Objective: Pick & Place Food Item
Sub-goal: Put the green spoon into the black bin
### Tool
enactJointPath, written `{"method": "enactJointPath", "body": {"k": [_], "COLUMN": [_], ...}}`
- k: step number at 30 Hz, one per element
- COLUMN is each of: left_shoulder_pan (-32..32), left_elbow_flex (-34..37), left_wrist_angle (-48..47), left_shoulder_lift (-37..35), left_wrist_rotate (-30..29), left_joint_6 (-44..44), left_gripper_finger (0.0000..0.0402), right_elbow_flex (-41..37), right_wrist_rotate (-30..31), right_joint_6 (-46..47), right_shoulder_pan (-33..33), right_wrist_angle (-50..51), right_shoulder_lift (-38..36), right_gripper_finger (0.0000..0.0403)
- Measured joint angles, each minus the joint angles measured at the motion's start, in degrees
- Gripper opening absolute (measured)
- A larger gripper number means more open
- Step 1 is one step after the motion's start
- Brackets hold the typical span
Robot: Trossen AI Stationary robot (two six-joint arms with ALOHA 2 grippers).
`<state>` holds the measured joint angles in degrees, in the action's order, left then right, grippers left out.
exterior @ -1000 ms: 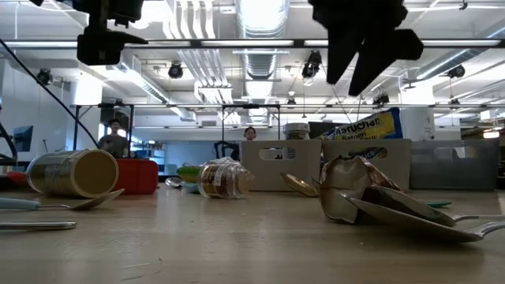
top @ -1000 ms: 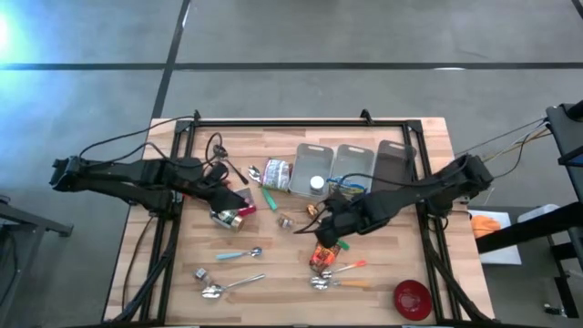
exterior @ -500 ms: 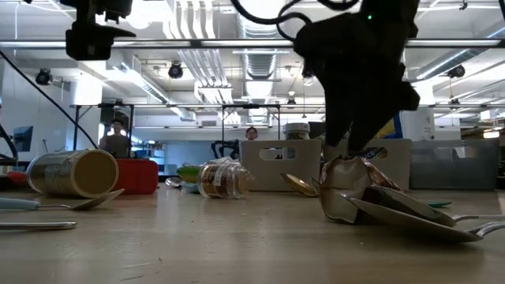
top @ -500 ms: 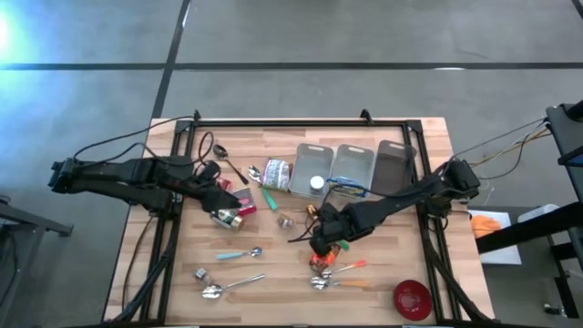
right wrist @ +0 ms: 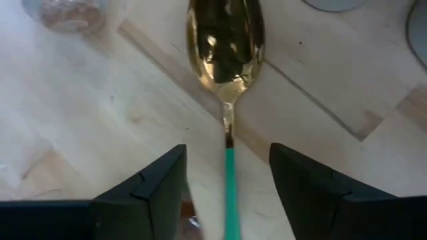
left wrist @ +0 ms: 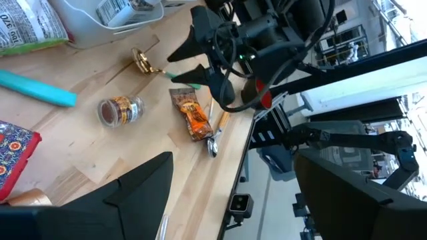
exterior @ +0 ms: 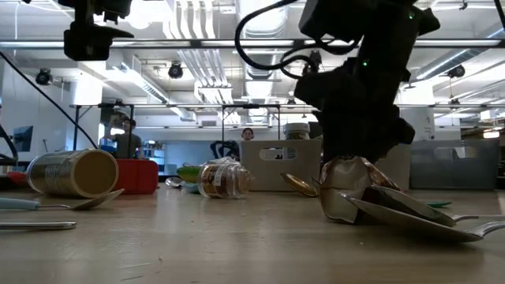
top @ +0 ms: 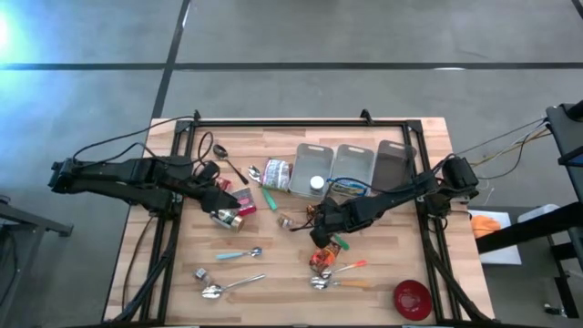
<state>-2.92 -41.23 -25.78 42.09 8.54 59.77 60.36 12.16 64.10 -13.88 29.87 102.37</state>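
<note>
The food item, a crumpled orange snack packet (top: 321, 259) (left wrist: 194, 118) (exterior: 347, 189), lies flat on the wood table among spoons near the front. Just beyond it lies a gold spoon (right wrist: 225, 40) (left wrist: 141, 61) with a green handle (right wrist: 231, 187). My right gripper (right wrist: 227, 160) (top: 319, 237) (left wrist: 179, 66) is open low over this spoon, pointing steeply down, one finger on each side of the handle without touching it. My left gripper (top: 221, 193) waits open, raised above a tin can (top: 226, 217) at the left.
Three grey containers (top: 353, 164) stand at the far middle, one holding a noodle pack. A small jar (top: 285, 221) (left wrist: 119, 110), a red box (top: 244, 200), a teal tool (top: 271, 198), several spoons (top: 239, 254) and a red bowl (top: 412, 299) lie around.
My right gripper has come down from well above the table toward the gold spoon, moving slightly toward the table's left, and now hangs low by the snack packet. Nothing on the table has moved.
</note>
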Motion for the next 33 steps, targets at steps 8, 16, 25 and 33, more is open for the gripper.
{"method": "enactJointPath", "body": {"k": [8,16,25,33], "left_shoulder_pan": [0.0,0.0,0.0,0.0], "left_elbow_flex": [0.0,0.0,0.0,0.0], "left_wrist_angle": [0.0,0.0,0.0,0.0], "left_shoulder_lift": [0.0,0.0,0.0,0.0], "left_wrist_rotate": [0.0,-0.5,-1.1,-1.5], "left_joint_6": [0.0,0.0,0.0,0.2], "left_gripper_finger": [0.0315,0.0315,0.0315,0.0315], "right_elbow_flex": [-3.7,-5.0,-6.4,-5.7], "right_wrist_rotate": [-2.0,-1.4,-1.1,-1.4], "right_joint_6": [0.6,0.3,3.2,2.8], "right_shoulder_pan": [0.6,0.6,0.6,0.6], "right_wrist_angle": [-5.1,-5.6,-5.7,-5.1], "right_shoulder_lift": [0.0,-0.1,-0.3,-0.2], "right_gripper_finger": [0.0135,0.0092,0.0018,0.0013]}}
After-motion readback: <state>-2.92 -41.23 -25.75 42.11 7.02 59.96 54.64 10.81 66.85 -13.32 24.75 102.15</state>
